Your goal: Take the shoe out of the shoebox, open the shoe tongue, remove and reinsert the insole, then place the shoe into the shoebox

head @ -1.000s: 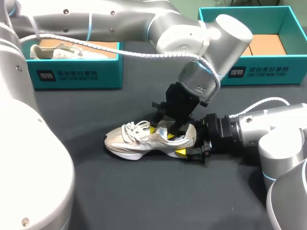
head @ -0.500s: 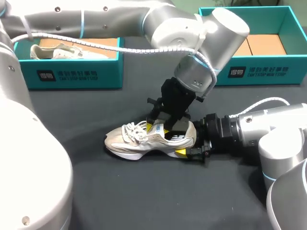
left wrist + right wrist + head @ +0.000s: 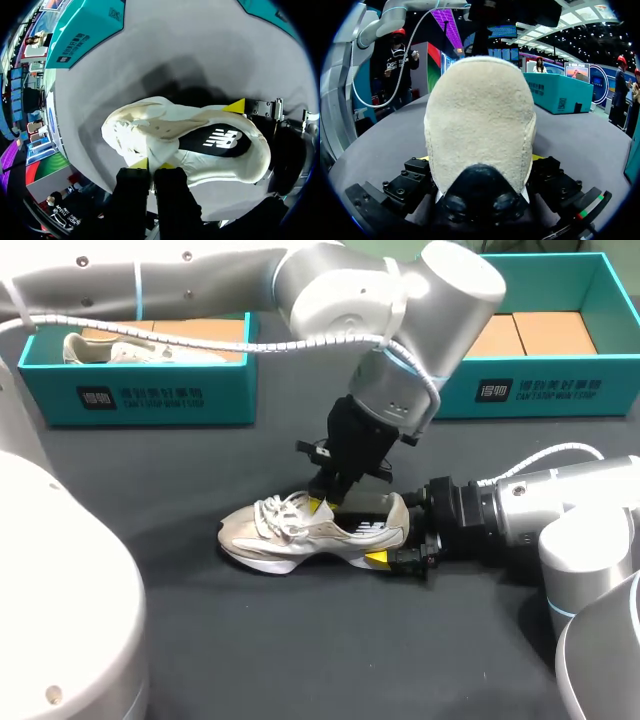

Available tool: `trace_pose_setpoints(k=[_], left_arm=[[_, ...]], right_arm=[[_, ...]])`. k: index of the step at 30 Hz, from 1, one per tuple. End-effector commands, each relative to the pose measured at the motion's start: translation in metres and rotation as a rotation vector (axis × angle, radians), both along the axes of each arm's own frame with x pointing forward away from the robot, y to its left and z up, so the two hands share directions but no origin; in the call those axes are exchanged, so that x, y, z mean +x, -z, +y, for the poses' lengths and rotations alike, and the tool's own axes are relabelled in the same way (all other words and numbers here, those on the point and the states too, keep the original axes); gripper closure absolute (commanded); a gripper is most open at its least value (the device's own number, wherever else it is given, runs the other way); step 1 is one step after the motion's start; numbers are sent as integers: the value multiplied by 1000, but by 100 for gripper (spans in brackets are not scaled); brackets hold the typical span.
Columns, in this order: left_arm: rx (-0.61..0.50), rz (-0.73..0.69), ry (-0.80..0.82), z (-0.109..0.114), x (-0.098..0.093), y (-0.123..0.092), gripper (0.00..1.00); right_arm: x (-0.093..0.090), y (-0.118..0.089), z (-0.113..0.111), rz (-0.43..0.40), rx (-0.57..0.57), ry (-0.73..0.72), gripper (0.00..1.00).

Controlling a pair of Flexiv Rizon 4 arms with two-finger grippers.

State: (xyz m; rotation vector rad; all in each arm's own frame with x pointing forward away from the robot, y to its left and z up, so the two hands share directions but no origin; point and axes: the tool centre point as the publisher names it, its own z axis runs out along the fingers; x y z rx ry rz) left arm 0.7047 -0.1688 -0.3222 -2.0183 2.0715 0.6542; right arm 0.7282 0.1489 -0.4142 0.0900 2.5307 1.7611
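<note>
**Two hands on one shoe, out on the bench**

Head view: the shoe (image 3: pixel 315 532) lies on its sole on the dark bench (image 3: pixel 300 640), toe toward my left. It is well in front of the left shoebox (image 3: pixel 150 395), which holds a second shoe (image 3: pixel 130 348), and the right shoebox (image 3: pixel 540 390). The left hand (image 3: pixel 322 505) comes down from above onto the tongue and lace area. The right hand (image 3: pixel 385 532) lies low along the bench at the heel.

Left wrist view: the left hand (image 3: pixel 152 165) has its fingers drawn nearly together, clenched on a fold of the shoe's (image 3: pixel 165 125) upper beside the laces. The black insole (image 3: pixel 220 140) shows in the opening. One of the right hand's fingertips (image 3: pixel 235 106) presses on the heel's far side.

Right wrist view: the shoe's (image 3: pixel 480 115) heel sits between the fingers of the right hand (image 3: pixel 480 160), which grasp it from both sides.
</note>
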Motion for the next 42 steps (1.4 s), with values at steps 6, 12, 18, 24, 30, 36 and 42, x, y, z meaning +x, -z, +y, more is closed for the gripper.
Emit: trace_pose_setpoints(k=[6,12,18,24,30,36,42], left_arm=[[-227,-45,-52,49,-5,-24,100],[-379,-45,-112,88,0,-26,100],[-443,-16,-121,117,2,-16,100],[-425,27,-95,130,9,2,100],[-407,46,-22,131,9,21,100],[-371,82,20,131,8,38,83],[-344,95,37,142,7,42,68]], right_arm=[[-2,2,3,2,-4,-1,100],[-2,2,3,2,-4,-1,100],[-2,2,3,2,-4,-1,100],[-2,2,3,2,-4,-1,100],[-2,2,3,2,-4,-1,100],[-2,2,3,2,-4,-1,100],[-2,2,3,2,-4,-1,100]])
